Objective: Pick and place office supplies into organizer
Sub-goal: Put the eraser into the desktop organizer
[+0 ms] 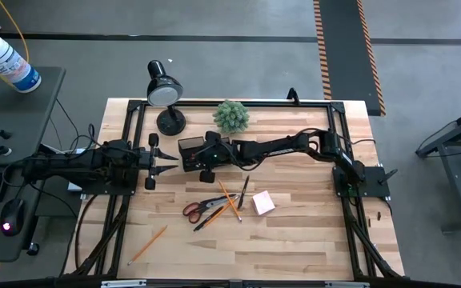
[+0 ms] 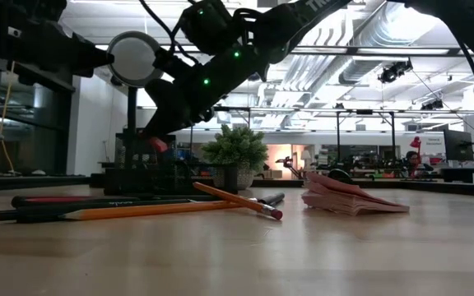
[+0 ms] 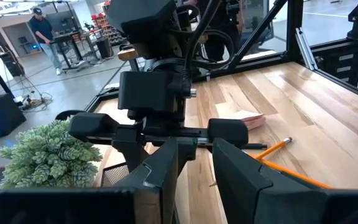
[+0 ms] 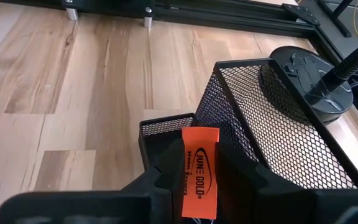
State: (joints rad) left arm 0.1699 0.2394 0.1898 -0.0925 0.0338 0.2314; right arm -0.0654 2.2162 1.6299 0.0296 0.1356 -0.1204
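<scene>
The black mesh organizer (image 1: 189,149) stands near the lamp base, and my right gripper (image 1: 207,154) hovers over it, shut on a small orange block printed "JUNE GOLD" (image 4: 200,169). The organizer's compartments (image 4: 272,118) show just beyond those fingers. Orange-handled scissors (image 1: 198,210), crossed pencils (image 1: 229,200), a black pen (image 1: 243,192) and a pink notepad (image 1: 262,202) lie flat on the table's middle. Another pencil (image 1: 148,244) lies toward the near left. My left gripper (image 1: 169,162) waits open at the organizer's left, touching nothing. My right gripper pinches the orange block between its two fingers, which lie against its long sides near the free end (image 4: 201,140). The gripper slants down from the table's right. The block is lifted clear above the organizer's small front compartment (image 4: 166,127).
A black desk lamp (image 1: 163,86) with its round base (image 1: 171,122) stands at the far left, next to a green potted plant (image 1: 231,116). Black frame rails (image 1: 338,160) edge the table. Bare wood lies along the near side and right. A person (image 3: 44,31) stands in the room beyond.
</scene>
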